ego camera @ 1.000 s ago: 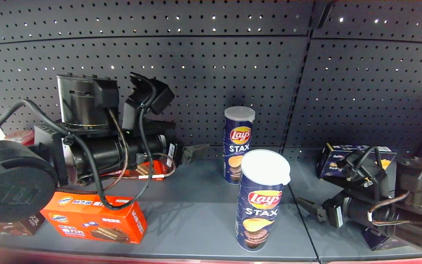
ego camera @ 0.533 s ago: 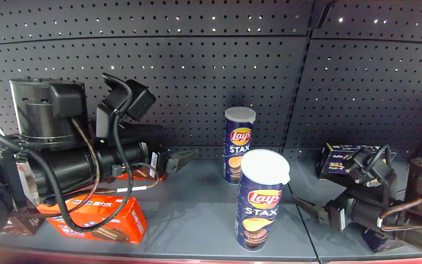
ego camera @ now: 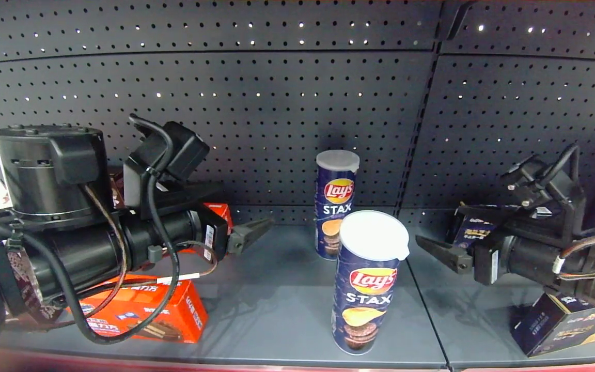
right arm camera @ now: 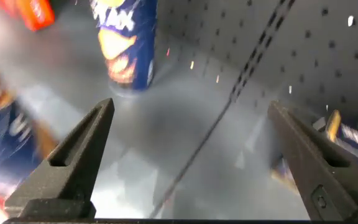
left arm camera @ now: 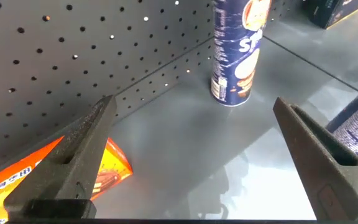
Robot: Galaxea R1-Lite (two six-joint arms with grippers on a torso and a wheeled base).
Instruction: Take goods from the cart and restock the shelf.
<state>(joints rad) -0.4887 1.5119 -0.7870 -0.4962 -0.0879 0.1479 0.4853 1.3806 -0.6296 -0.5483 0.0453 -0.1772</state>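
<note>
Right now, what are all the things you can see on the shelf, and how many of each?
chip cans: 2, dark blue with white lids, standing mid-shelf, one at the back, one near the front edge
snack boxes: 2, orange, left side, one at the front below the left arm, one farther back
dark boxes: 2, dark blue, right side, one at the back, one at the front
shelf: 1, grey, under everything
pegboard wall: 1, dark grey, behind the shelf
left gripper: 1, black, open, left of the cans
right gripper: 1, black, open, right of the cans
</note>
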